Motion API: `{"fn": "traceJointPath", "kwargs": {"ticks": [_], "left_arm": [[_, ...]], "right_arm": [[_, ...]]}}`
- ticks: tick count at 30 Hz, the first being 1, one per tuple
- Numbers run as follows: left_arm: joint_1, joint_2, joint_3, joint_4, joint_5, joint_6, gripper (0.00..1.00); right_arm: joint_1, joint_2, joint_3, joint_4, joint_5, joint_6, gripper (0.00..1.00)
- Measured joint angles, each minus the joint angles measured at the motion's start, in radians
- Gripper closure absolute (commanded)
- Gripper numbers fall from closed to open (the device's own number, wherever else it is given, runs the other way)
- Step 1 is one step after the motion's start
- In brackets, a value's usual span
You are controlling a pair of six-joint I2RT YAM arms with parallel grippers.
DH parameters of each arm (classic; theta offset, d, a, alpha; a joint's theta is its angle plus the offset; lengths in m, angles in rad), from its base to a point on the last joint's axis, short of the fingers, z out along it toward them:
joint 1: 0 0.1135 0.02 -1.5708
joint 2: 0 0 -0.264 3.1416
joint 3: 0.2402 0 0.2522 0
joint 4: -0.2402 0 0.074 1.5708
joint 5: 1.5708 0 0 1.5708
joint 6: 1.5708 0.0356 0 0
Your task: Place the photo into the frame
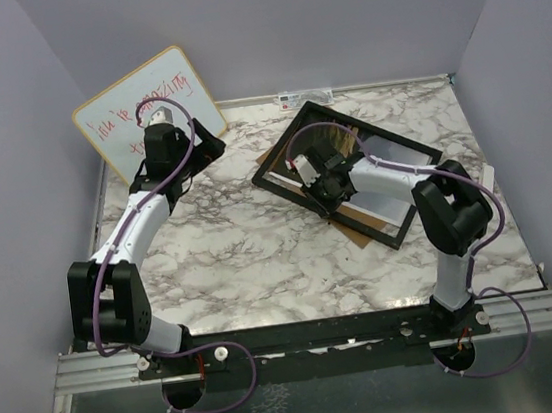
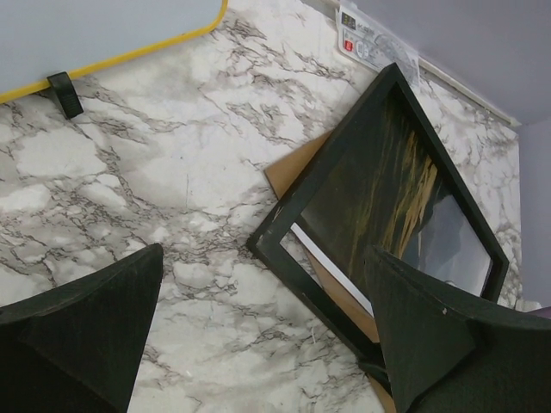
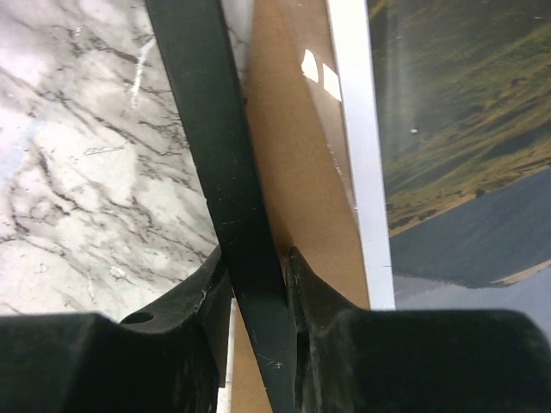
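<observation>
Top external: the right arm's wrist covers the middle of the frame, which lies black face up at an angle just right of the middle of the table, so we can't see the right gripper tips there. The right wrist view settles it: both jaws are clenched on one black rail, a finger on each side. That view cuts off the rest of the frame. The photo lies inside the frame's outline, picture side up, over a brown board. A strip of board shows between the rail and the photo's white margin, and the margin is not parallel to the rail. We can't tell if a pane covers it. The board pokes out past the frame, mostly hidden. The left gripper hangs near the whiteboard, jaws spread wide, holding nothing; one of its fingers blocks the frame's near corner in the left wrist view. The whiteboard leans in the far-left corner, its red handwriting unreadable. The table is white-grey marble pattern, with plain lilac-grey walls on three sides. A small label with a red patch sits at the far edge, text too small.
</observation>
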Motion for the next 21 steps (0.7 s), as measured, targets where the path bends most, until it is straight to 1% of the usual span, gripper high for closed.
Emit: {"fn": "traceJointPath", "kwargs": {"ticks": [3,8,11,16,21], "left_arm": [[0.0,-0.009,-0.018,0.011,0.017,-0.01,0.01],[-0.011,-0.035,-0.073,0.051,0.06,-0.051,0.01],[-0.033,-0.037,-0.117,0.1,0.102,-0.104,0.01],[-0.094,-0.017,-0.203,0.215,0.192,-0.225,0.01],[-0.186,0.05,-0.216,0.293,0.23,-0.307,0.01]], "right_arm": [[0.011,-0.011,-0.004,0.002,0.013,-0.002,0.83],[0.017,-0.072,-0.004,-0.003,0.015,0.005,0.83],[0.017,-0.121,0.005,-0.006,0.01,0.023,0.83],[0.018,-0.179,0.01,-0.006,-0.023,0.078,0.83],[0.034,-0.216,-0.021,-0.002,-0.053,0.128,0.83]]}}
